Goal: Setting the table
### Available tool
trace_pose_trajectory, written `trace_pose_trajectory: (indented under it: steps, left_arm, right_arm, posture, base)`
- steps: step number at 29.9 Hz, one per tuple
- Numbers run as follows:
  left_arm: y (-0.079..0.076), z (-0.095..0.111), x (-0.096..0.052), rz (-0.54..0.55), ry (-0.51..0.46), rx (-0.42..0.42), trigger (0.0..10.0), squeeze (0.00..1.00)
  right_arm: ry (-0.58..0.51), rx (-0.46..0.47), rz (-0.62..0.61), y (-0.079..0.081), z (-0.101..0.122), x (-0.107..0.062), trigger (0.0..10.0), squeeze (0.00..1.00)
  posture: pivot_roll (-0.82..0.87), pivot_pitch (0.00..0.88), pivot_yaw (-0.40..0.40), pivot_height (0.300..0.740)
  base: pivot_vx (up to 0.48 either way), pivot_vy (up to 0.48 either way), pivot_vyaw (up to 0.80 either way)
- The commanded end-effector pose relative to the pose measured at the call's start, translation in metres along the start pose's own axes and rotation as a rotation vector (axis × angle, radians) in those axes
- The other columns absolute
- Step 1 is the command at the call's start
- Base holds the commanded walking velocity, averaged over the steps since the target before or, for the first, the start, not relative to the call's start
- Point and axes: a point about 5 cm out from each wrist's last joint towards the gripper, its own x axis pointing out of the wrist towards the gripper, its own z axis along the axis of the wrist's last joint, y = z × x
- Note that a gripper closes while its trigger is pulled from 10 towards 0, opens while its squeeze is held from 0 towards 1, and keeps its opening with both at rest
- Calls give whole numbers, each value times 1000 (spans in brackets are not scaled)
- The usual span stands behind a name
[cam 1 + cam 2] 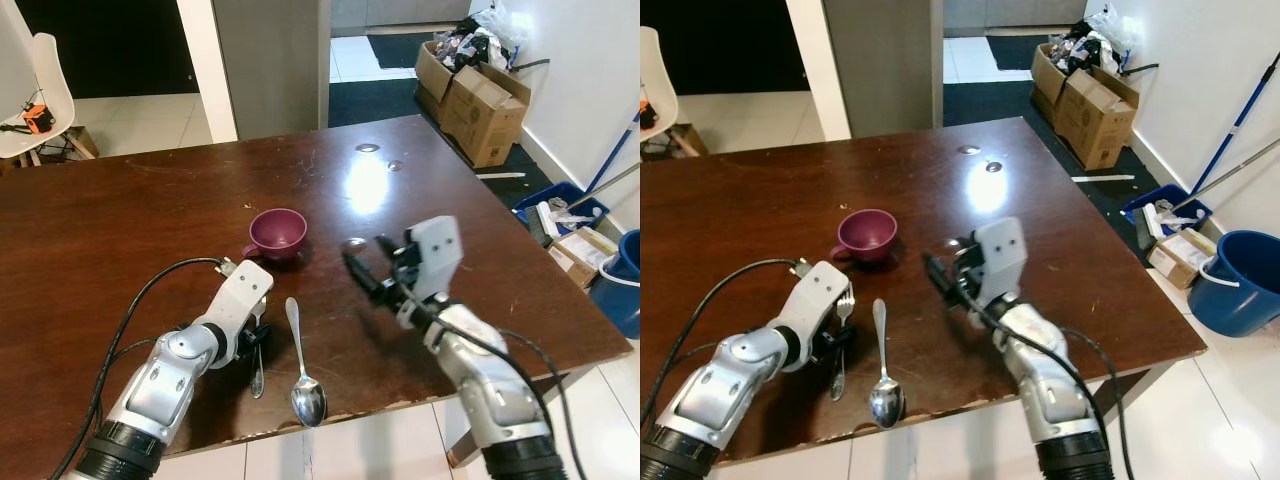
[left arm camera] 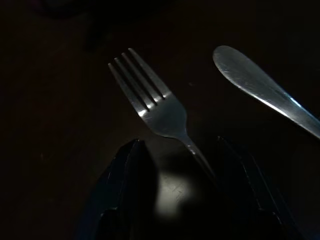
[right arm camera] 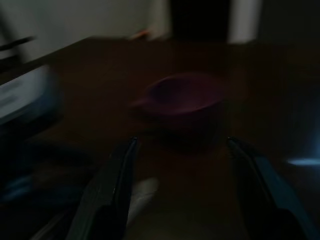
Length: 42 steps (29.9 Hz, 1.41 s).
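Fork [image 2: 161, 111] between open left pincer [image 2: 182, 190] fingers

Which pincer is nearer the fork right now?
Left. The left pincer is open, straddling the fork handle; the right pincer, also open, hovers beyond the spoon, facing the cup.

On the table [image 1: 120, 220], the cup [image 1: 279, 233] sits near the middle, with the spoon [image 1: 303, 372] lying in front of it, bowl end towards the near edge. The fork [image 1: 839, 345] lies just left of the spoon, alongside it, prongs pointing towards the cup. The left gripper [image 1: 252, 342] is down over the fork's handle; the right gripper [image 1: 368, 264] hovers to the right of the cup. Behind the table on the left stands a chair [image 1: 40, 95]. Off the far right corner, cardboard boxes [image 1: 470, 95] sit on the floor, and a bucket [image 1: 1238, 282] stands to the right of the table.
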Motion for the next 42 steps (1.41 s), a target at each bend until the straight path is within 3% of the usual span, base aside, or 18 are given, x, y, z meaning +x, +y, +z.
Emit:
trace_pose_trajectory:
  steps: [1, 7, 8, 11, 14, 19, 25, 27, 32, 40, 41, 42]
  left_arm:
    - [5, -7, 1, 14, 30, -21, 10000, 0]
    - [24, -1, -1, 165, -21, -28, 10000, 0]
    - [34, 7, -5, 210, -67, -79, 10000, 0]
    - [43, 12, -10, 234, -104, -117, 10000, 0]
    - [56, 20, -17, 288, -138, -129, 10000, 0]
    - [68, 24, -22, 349, -165, -140, 10000, 0]
    - [65, 26, -18, 364, -177, -158, 10000, 0]
    - [61, 28, -17, 361, -187, -168, 10000, 0]
    - [59, 29, -18, 362, -192, -180, 10000, 0]
    - [58, 29, -17, 365, -191, -181, 10000, 0]
    - [58, 29, -17, 365, -190, -181, 10000, 0]
    - [57, 29, -16, 364, -187, -180, 10000, 0]
  right_arm:
    - [26, 37, 47, 9, -5, 3, 10000, 0]
    - [126, 158, 92, 22, -20, 12, 10000, 0]
    - [159, 222, 122, 29, -22, 13, 10000, 0]
    - [194, 240, 151, 34, -24, 14, 10000, 0]
    - [276, 158, 179, 37, -32, 12, 10000, 0]
    - [340, 105, 211, 39, -38, 10, 10000, 0]
    - [435, 72, 294, 51, -44, 14, 10000, 0]
    - [539, 9, 265, 49, -61, 11, 10000, 0]
    - [626, -110, 250, 44, -77, 3, 10000, 0]
    - [705, -149, 163, 34, -94, -12, 10000, 0]
    - [711, -138, 142, 31, -96, -14, 8824, 0]
    - [719, -118, 95, 25, -99, -21, 2549, 0]
  posture:
    - [-31, 67, 120, 740]
    - [-31, 67, 107, 740]
    - [-31, 66, 97, 740]
    - [-33, 65, 93, 740]
    - [-30, 63, 82, 740]
    - [-36, 60, 74, 740]
    - [-40, 57, 62, 740]
    - [-36, 60, 53, 740]
    - [-37, 69, 48, 740]
    - [-42, 80, 51, 740]
    - [-42, 82, 52, 740]
    - [-43, 87, 55, 740]
  base:
    - [0, 0, 0]
    - [0, 0, 0]
    - [0, 0, 0]
    - [0, 0, 0]
    - [0, 0, 0]
    - [0, 0, 0]
    - [0, 0, 0]
    - [0, 0, 0]
    - [0, 0, 0]
    - [0, 0, 0]
    - [0, 0, 0]
    - [0, 0, 0]
